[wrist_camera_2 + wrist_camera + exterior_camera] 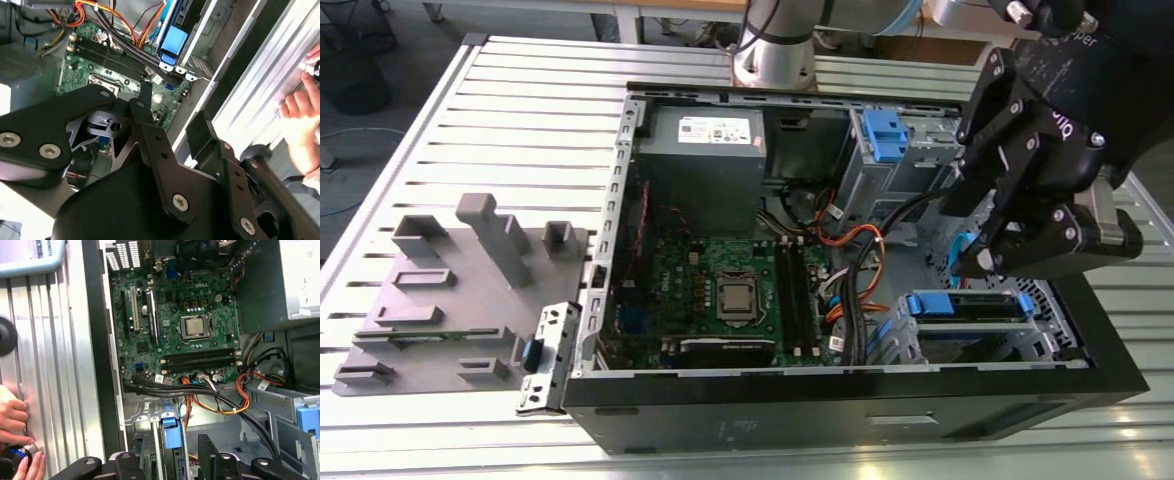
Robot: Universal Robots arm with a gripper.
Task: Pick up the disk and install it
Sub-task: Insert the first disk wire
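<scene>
Ribbed silver aluminium tabletop [520, 120] carries an open black desktop computer case [854, 410] lying on its side, with a moulded grey fixture tray [454, 290] near the tabletop's edge on the exterior view's left. The disk [970, 305], a flat dark drive in a bright blue plastic bracket, lies in the drive bay at the case's near corner on the exterior view's right. Its blue bracket tab [170, 432] shows in the first wrist view. The black gripper [987, 255] hangs close above the disk; it is partly open. The work looks to be at the seating stage. To do that well, the drive should stay level with the bay's rails and go in straight, without twisting, so both sides of the bracket catch. A bundle of black and orange cables [854, 290] runs just beside the bay, on the side of the green motherboard [734, 290], and could get pinched. A small blue plastic clip [887, 135] sits on the cage at the case's far edge, well apart from the disk, near the large grey box with a white sticker [700, 140]. A person's hand [15, 440] rests on the tabletop beside the case wall, near where the arm is working.
</scene>
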